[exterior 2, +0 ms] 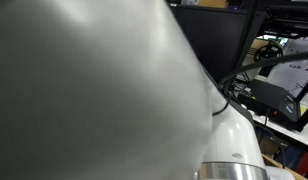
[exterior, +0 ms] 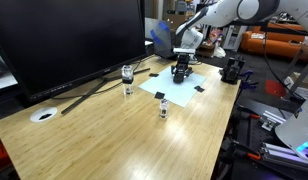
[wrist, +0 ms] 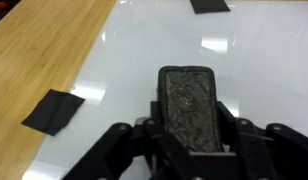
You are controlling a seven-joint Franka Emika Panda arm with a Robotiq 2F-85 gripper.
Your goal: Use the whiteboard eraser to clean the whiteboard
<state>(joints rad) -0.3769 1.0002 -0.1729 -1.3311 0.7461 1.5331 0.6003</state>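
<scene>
The whiteboard (exterior: 184, 85) is a pale sheet lying flat on the wooden table, held by black patches along its edges (wrist: 52, 110). It fills most of the wrist view (wrist: 264, 60). My gripper (exterior: 180, 70) stands over the far part of the sheet. In the wrist view the gripper (wrist: 188, 125) is shut on the black whiteboard eraser (wrist: 187, 100), which sticks out forward between the fingers, just above or on the sheet. I cannot tell if it touches. One exterior view is blocked by the arm's pale body (exterior 2: 94, 90).
A large black monitor (exterior: 69, 40) stands along the table's far side on a splayed stand. Small clear glass jars stand near the sheet (exterior: 128, 73) (exterior: 130, 90) (exterior: 163, 108). A white ring (exterior: 43, 115) lies near the table's end. Black equipment (exterior: 231, 70) sits beyond the sheet.
</scene>
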